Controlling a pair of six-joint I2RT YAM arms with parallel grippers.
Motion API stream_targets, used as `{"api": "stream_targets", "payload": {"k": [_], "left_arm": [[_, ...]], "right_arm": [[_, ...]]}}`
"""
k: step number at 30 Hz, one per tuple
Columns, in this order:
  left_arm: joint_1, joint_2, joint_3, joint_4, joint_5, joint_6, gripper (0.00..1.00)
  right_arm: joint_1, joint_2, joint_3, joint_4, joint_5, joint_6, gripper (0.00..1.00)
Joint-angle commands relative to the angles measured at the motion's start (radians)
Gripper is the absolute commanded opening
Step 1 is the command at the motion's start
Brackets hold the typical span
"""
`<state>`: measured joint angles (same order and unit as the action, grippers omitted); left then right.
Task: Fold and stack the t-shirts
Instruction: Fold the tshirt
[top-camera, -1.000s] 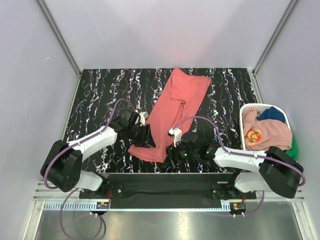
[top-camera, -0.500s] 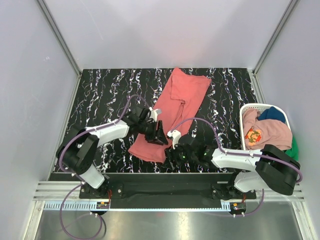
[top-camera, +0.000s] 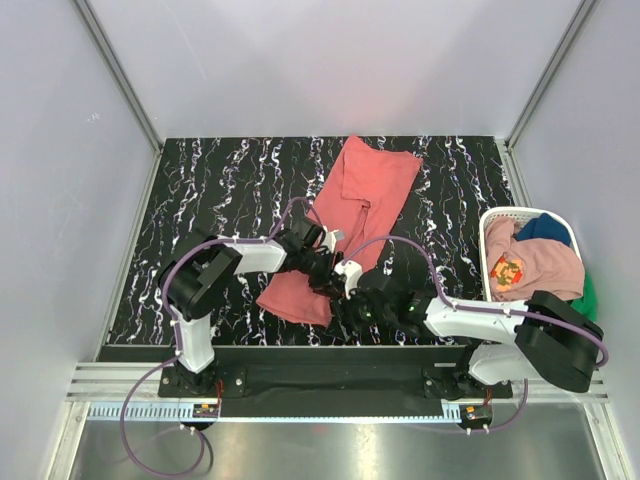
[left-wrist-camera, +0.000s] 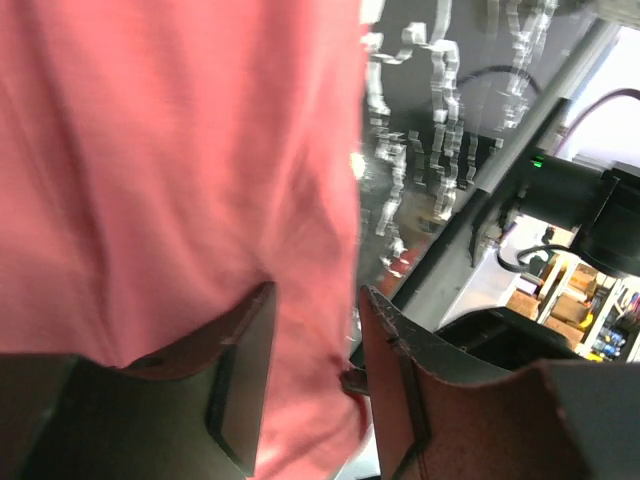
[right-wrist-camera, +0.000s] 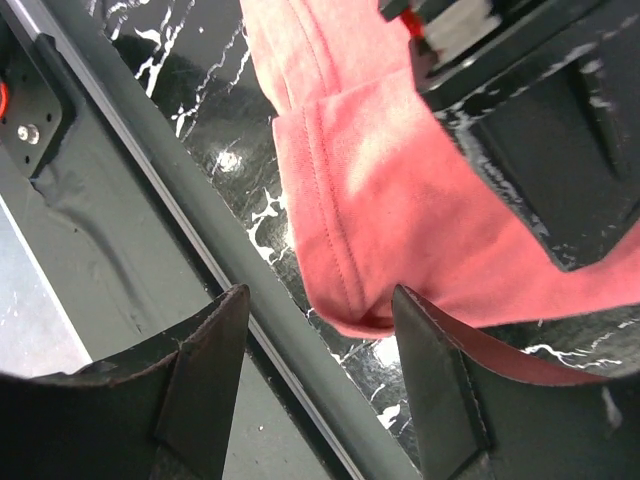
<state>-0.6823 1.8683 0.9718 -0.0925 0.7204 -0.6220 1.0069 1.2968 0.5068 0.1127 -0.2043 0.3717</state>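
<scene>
A coral-red t-shirt (top-camera: 355, 205) lies flat and slantwise on the black marbled table (top-camera: 200, 200), with its hem (top-camera: 295, 300) toward the arms. My left gripper (top-camera: 333, 276) hovers over the hem's right part. In the left wrist view it (left-wrist-camera: 316, 290) is open and red cloth (left-wrist-camera: 180, 150) fills the gap between its fingers. My right gripper (top-camera: 345, 303) is at the hem's near right corner. In the right wrist view it (right-wrist-camera: 320, 292) stands open, straddling that stitched corner (right-wrist-camera: 345, 290), its right finger (right-wrist-camera: 430, 370) against the cloth.
A white laundry basket (top-camera: 490, 225) stands at the table's right edge. It holds a dusty pink shirt with a cartoon print (top-camera: 540, 265), a dark blue one (top-camera: 545, 228) and a green one (top-camera: 588, 298). The table's front rail (right-wrist-camera: 150, 200) runs right beside the right gripper.
The left arm has swung right, from over the middle of the shirt's hem end to beside the right gripper. The shirt has not shifted. The right gripper has stayed in place.
</scene>
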Motion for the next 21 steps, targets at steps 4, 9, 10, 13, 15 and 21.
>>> {"api": "stream_targets", "payload": {"k": [4,9,10,13,15,21], "left_arm": [[0.003,0.023,-0.010,0.063,-0.055,0.008,0.43],[0.004,0.037,-0.007,0.047,-0.079,0.022,0.43],[0.004,0.041,-0.010,0.048,-0.085,0.022,0.43],[0.004,0.052,-0.010,0.050,-0.093,0.025,0.43],[0.004,0.060,-0.010,0.050,-0.098,0.030,0.43],[0.004,0.072,-0.025,0.066,-0.107,0.028,0.43]], "right_arm": [[0.051,0.055,0.021,0.041,0.035,0.026,0.65],[0.102,0.067,0.067,-0.042,0.124,0.042,0.57],[0.110,0.062,0.073,-0.056,0.144,0.055,0.55],[0.140,0.027,0.098,-0.155,0.230,0.091,0.48],[0.156,-0.008,0.111,-0.241,0.319,0.108,0.42],[0.176,-0.042,0.093,-0.279,0.404,0.125,0.41]]}}
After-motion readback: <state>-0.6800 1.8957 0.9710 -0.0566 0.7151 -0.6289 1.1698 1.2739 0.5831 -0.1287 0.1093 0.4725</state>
